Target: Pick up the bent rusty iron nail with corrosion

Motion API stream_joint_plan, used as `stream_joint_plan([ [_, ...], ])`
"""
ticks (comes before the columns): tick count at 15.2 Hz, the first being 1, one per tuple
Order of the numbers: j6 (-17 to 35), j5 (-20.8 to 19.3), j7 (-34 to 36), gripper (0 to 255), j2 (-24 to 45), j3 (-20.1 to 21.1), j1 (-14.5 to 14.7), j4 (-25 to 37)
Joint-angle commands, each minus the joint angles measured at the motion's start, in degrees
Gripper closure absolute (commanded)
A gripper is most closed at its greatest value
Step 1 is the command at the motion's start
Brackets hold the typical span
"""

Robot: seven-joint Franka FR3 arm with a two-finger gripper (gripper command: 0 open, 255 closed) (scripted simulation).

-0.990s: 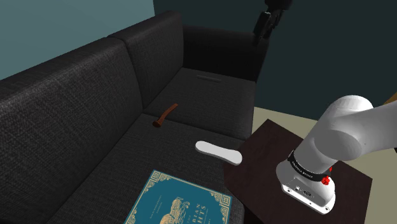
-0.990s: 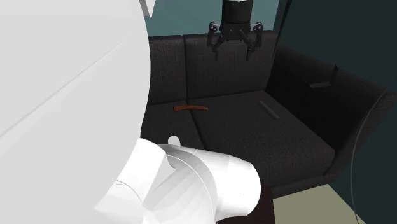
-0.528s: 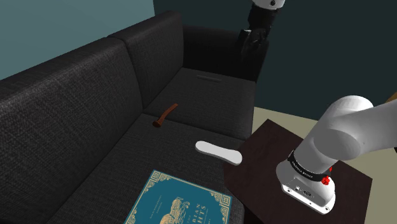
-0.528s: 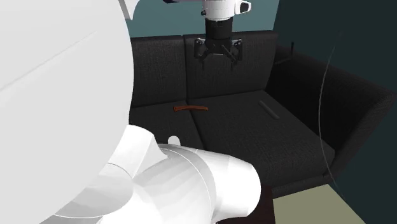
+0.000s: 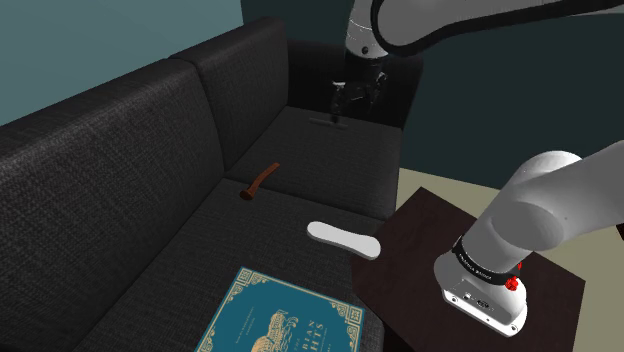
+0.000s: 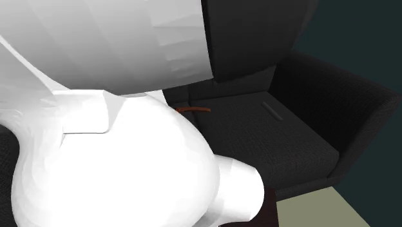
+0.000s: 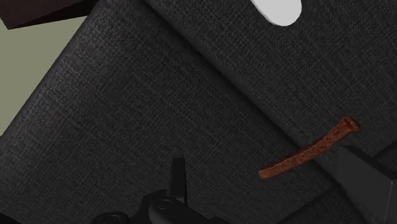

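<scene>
The sofa [image 5: 150, 150] is dark charcoal cloth with a coarse, plainly visible weave, matt all over. The nail [image 7: 308, 149] is reddish-brown and rough, its surface pitted and crusted like rusted iron, with no shine. The book [image 5: 285, 315] has a smooth teal cover with a pale printed ornament. The flat white thing [image 5: 345, 238] on the seat is plain and smooth, its material not clear. The arm [image 5: 540, 215] has a smooth white shell with a soft sheen. The gripper [image 5: 340, 105] is black and dull. The stand [image 5: 420, 240] has a dark brown, smooth, matt top.
</scene>
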Motion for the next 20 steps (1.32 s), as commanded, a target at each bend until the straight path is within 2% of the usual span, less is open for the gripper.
stream_joint_plan([
  [1, 2.88, 0.16, 5.78, 0, 3.57, 2.86, -0.85, 0.46],
  [7, 10.16, -2.88, 23.18, 0, 16.56, 10.75, -4.22, 4.63],
  [12, 13.96, -10.13, 39.44, 0, 29.57, 15.58, -6.75, 10.98],
  [16, 14.84, -17.73, 52.51, 0, 40.73, 16.14, -6.13, 17.84],
  [20, 14.28, -23.72, 63.36, 0, 51.37, 13.89, -3.18, 26.02],
])
